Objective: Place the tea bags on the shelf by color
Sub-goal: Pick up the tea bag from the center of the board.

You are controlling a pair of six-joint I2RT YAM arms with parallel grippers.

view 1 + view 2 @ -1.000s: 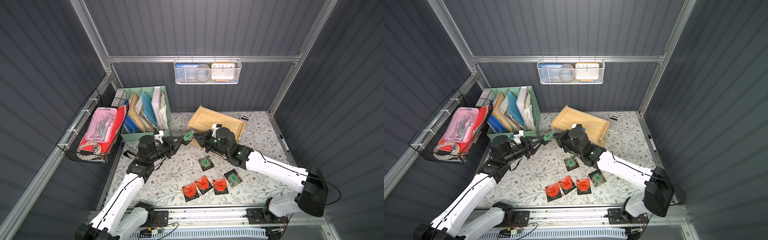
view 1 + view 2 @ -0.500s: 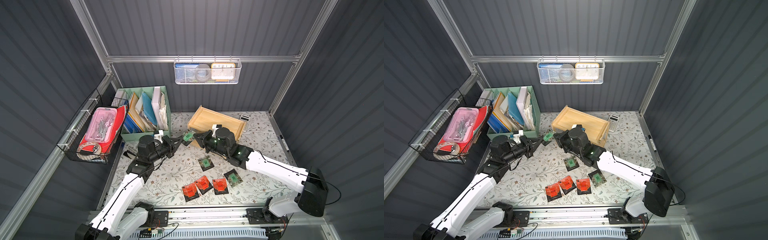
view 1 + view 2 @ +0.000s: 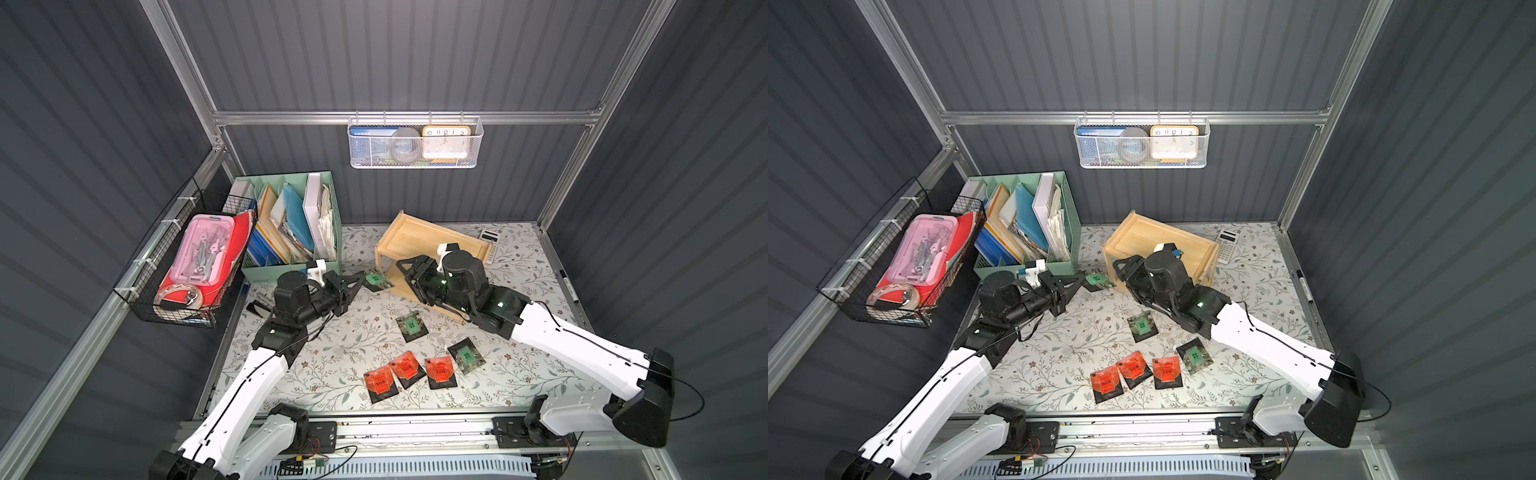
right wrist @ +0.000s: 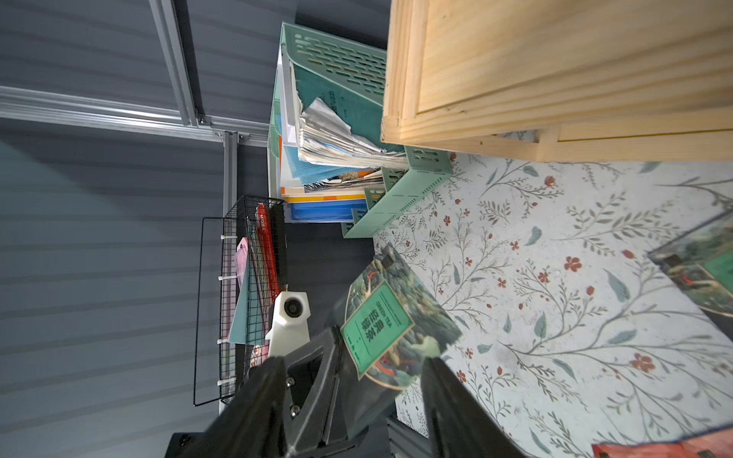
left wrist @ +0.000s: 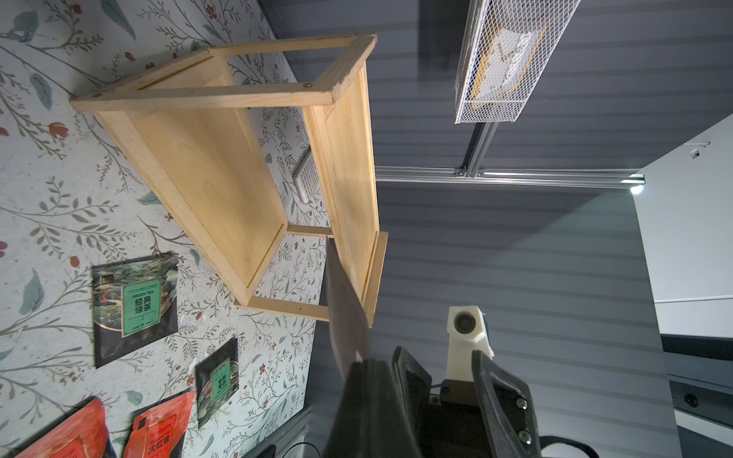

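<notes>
Progress: zero of six shelved. Shelf (image 3: 419, 237): both tiers bare in the left wrist view. Top board partly hidden behind the right arm (image 3: 561, 345) in both top views, with no sachet visible on the exposed part.

In transit: one green tea bag (image 3: 378, 279), lifted clear of the table (image 3: 332, 365), hanging between the shelf's open end and the mint-green file organizer (image 3: 291, 270). Pinched by one edge in the left gripper (image 3: 360, 282), jaws fully closed on it.

Right gripper (image 3: 409, 272): jaws spread wide, flanking the sachet's opposite corner in the right wrist view, clamping nothing. Judged as an arm-to-arm hand-over, with the load carried by the left side alone.

Waiting on the table:
- second green tea bag (image 3: 411, 327), flat, near the shelf
- third green tea bag (image 3: 466, 356), flat, just beside the end of the red row
- three red tea bags (image 3: 407, 368), side by side toward the table's front edge

Remaining: all six placements. Reserve one tier per colour. Deliver the held sachet first, then retrieve the other two greens, then the reds. Pick up the reds one at a time to avoid dragging a neighbour.
</notes>
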